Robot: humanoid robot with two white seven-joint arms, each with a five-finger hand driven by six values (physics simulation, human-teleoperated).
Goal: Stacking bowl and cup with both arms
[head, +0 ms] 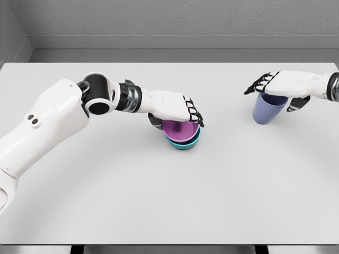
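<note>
A purple bowl sits inside a teal bowl near the table's middle. My left hand lies over the purple bowl's far rim, fingers curled on top and thumb below, gripping it. At the right, a lavender-blue cup stands upright on the table. My right hand reaches in from the right edge and covers the cup's rim, fingers extended over the far side and thumb on the near right side, open over the cup's top.
The white table spreads wide in front of the bowls. A grey wall runs behind the table's far edge.
</note>
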